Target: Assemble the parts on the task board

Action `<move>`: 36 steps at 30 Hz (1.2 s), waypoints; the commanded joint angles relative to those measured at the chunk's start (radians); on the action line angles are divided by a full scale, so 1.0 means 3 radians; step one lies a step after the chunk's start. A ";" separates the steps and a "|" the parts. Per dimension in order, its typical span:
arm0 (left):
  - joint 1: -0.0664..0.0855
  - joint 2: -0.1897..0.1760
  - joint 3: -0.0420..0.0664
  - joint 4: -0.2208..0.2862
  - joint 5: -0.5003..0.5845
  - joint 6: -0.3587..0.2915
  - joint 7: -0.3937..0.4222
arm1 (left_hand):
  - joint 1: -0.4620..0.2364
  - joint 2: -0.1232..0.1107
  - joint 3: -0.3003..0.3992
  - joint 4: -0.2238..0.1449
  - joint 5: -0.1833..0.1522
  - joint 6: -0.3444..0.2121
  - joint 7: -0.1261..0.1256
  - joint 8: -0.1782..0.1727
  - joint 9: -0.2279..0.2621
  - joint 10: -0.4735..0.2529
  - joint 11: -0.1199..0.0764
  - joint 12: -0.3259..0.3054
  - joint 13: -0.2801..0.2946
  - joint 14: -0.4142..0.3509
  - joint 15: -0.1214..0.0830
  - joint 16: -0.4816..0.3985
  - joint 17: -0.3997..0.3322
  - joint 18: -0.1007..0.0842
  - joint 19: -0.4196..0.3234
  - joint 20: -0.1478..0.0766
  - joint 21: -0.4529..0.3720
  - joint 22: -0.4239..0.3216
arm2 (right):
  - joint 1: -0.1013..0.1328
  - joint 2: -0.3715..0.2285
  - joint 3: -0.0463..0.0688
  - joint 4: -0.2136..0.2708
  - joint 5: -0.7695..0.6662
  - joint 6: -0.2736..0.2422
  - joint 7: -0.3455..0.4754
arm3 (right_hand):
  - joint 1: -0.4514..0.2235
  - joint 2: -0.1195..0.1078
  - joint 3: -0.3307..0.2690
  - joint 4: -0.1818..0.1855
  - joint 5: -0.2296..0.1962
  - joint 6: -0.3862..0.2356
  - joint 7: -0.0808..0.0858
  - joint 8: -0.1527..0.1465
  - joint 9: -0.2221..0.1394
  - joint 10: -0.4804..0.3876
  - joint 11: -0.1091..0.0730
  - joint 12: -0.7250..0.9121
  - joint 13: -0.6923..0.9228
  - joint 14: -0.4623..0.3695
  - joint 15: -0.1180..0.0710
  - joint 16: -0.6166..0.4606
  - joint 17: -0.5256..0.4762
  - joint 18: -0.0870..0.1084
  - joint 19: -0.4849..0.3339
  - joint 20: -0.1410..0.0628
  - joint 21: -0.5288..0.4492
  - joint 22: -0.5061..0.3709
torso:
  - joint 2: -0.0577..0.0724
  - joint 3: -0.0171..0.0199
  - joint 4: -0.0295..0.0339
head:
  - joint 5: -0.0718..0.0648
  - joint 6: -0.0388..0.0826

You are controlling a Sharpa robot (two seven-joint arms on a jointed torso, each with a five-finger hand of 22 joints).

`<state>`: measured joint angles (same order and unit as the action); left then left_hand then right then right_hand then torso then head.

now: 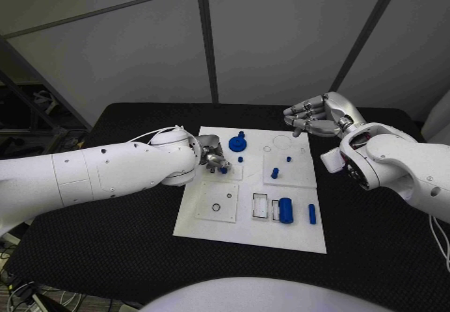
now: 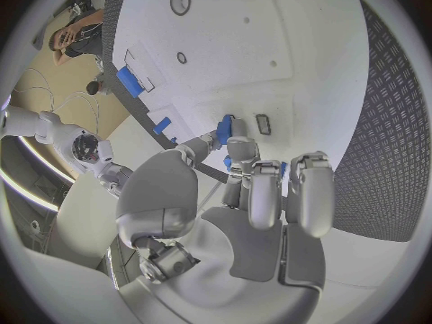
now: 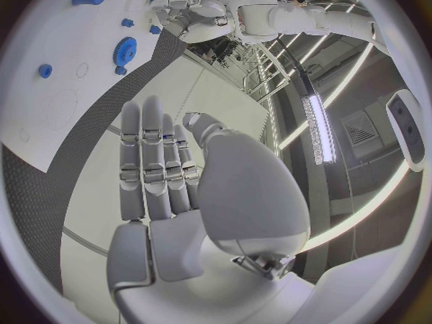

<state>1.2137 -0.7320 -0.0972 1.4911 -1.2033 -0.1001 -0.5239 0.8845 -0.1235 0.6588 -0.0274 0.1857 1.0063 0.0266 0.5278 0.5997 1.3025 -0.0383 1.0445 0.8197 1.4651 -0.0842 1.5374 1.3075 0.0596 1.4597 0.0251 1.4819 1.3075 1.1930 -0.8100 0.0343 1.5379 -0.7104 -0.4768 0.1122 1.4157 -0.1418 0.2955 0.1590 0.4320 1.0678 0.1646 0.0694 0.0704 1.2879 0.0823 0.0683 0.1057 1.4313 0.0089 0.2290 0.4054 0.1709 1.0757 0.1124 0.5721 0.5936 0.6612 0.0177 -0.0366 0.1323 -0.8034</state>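
The white task board (image 1: 218, 224) lies mid-table. My left hand (image 1: 212, 158) hangs over its far left part and pinches a small blue part (image 1: 223, 170) between thumb and fingers. The left wrist view shows that part (image 2: 223, 131) held just above the board (image 2: 270, 36), beside a small rectangular slot (image 2: 263, 124). My right hand (image 1: 317, 116) hovers past the board's far right corner, fingers slightly curled and close together, holding nothing. On the board stand a blue gear (image 1: 238, 143), a blue peg (image 1: 275, 173), a thick blue cylinder (image 1: 286, 210) and a thin blue bar (image 1: 312, 214).
Square inset plates with holes (image 1: 218, 203) sit in the board's near left area. Two tiny blue studs (image 1: 241, 159) (image 1: 289, 158) stand near the gear and peg. Black textured table (image 1: 112, 240) surrounds the board on all sides.
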 commanded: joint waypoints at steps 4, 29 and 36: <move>-0.0004 -0.0005 -0.0004 0.0014 0.0012 0.0084 -0.0018 | -0.0038 -0.0002 -0.0036 0.0006 -0.0015 0.0035 0.0004 0.0019 -0.0013 0.0042 -0.0004 0.0029 0.0023 0.0306 -0.0020 0.0010 0.0714 -0.0087 0.0058 0.0001 0.0024 0.0420 | 0.0006 -0.0001 0.0001 0.0008 -0.0007 0.0008 0.0009 | -0.0020 -0.0007 0.0021 -0.0006 0.0009 -0.0022 -0.0003 -0.0009 0.0002 -0.0015 0.0007 -0.0014 -0.0005 0.0022 -0.0002 -0.0011 -0.0003 0.0039 0.0031 -0.0001 -0.0011 -0.0005 | 0.0000 -0.0001 0.0004 | 0.0002 -0.0004; -0.0002 -0.0013 -0.0003 0.0024 0.0010 0.0018 -0.0021 | 0.0065 0.0168 0.0026 -0.0018 0.0006 0.0092 -0.0030 0.0025 -0.0120 0.0112 -0.0037 0.0082 0.0116 0.0307 -0.0050 0.0012 0.0719 -0.0105 0.0112 -0.0029 0.0070 0.0500 | 0.0006 0.0002 0.0001 0.0006 -0.0007 0.0005 0.0015 | -0.0022 -0.0009 0.0020 -0.0006 0.0010 -0.0024 -0.0001 -0.0010 0.0002 -0.0016 0.0008 -0.0014 -0.0007 0.0021 -0.0001 -0.0014 -0.0005 0.0039 0.0031 -0.0001 -0.0012 -0.0005 | 0.0003 0.0000 0.0000 | 0.0002 -0.0001; -0.0002 -0.0016 -0.0003 0.0040 0.0012 -0.0044 -0.0021 | 0.0344 0.0232 0.0160 -0.0221 0.0003 0.0047 -0.0010 0.0051 -0.0157 0.0086 -0.0027 0.0014 0.0060 0.0307 -0.0047 0.0009 0.0717 -0.0094 0.0080 -0.0033 0.0040 0.0457 | 0.0006 -0.0002 0.0001 0.0009 -0.0007 0.0002 0.0016 | -0.0025 -0.0010 0.0020 -0.0005 0.0012 -0.0026 0.0000 -0.0010 0.0001 -0.0017 0.0010 -0.0014 -0.0010 0.0021 0.0000 -0.0018 -0.0006 0.0038 0.0031 0.0000 -0.0014 -0.0006 | 0.0001 0.0001 0.0002 | -0.0003 -0.0005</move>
<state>1.2137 -0.7363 -0.0971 1.5009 -1.2014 -0.0994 -0.5239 0.9403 -0.0921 0.6719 -0.0567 0.1842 1.0269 0.0240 0.5384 0.5503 1.3310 -0.0432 1.0506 0.8385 1.4664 -0.0887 1.5374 1.3075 0.0598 1.4632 0.0215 1.4968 1.3075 1.1930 -0.8102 0.0343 1.5382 -0.7106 -0.4770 0.1115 1.4158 -0.1418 0.2955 0.1590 0.4319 1.0678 0.1646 0.0694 0.0705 1.2879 0.0823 0.0683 0.1037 1.4313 0.0089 0.2291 0.4044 0.1710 1.0757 0.1124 0.5721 0.5930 0.6618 0.0179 -0.0357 0.1318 -0.8039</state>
